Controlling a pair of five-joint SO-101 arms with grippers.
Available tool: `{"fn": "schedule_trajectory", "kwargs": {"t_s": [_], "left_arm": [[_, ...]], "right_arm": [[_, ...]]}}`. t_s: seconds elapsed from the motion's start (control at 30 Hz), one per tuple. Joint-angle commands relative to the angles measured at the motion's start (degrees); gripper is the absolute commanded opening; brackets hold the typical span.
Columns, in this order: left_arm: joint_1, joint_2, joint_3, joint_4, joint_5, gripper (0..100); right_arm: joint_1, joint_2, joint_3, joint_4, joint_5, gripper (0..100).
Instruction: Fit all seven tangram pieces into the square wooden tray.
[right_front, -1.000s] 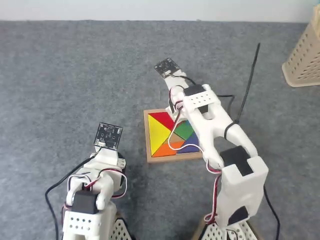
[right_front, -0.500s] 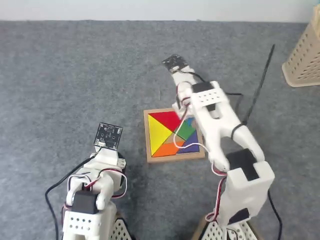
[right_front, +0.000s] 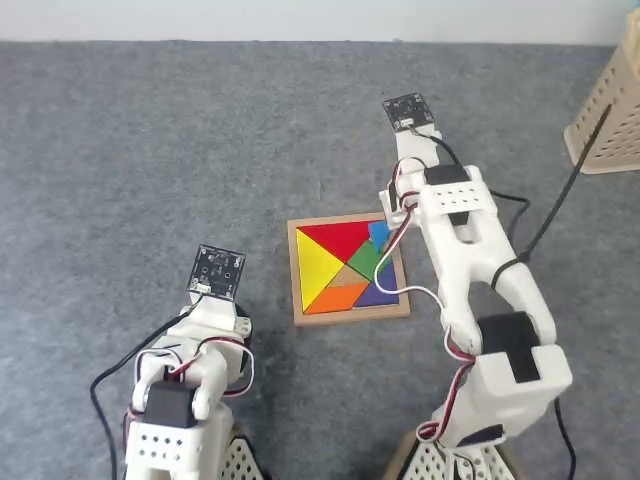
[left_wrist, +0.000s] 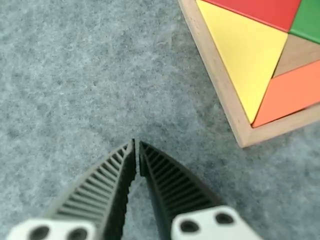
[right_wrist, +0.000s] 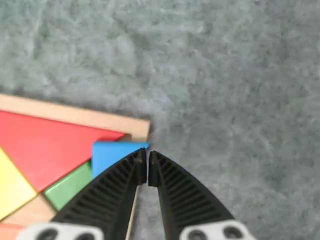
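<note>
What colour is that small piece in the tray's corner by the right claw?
The piece is blue; clearest in the right wrist view.

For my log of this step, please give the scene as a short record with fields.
tray: square, wooden, on grey carpet
left gripper: shut, empty, over carpet by a tray corner
right gripper: shut, empty, tips at the tray's edge beside the blue piece
other pieces in tray: red, yellow, orange, green, purple
blue piece: at a tray corner; whether it lies flat, cannot tell
</note>
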Motion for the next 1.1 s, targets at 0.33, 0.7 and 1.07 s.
{"fn": "schedule_trajectory", "kwargs": {"t_s": [0.33,0.7,1.07], "left_arm": [[0.0,-1.2,-1.1,0.4,0.4,1],[0.0,-1.2,-1.1,0.4,0.4,1],[0.0,-1.2,-1.1,0.4,0.4,1]], "right_arm": [[-10.9,-15.4,16.5,-7.3,10.4,0.8],[-9.0,-8.3,14.0,-7.8,12.2,0.8],[-5.6,-6.6,13.0,-7.8,12.3,0.8]]}}
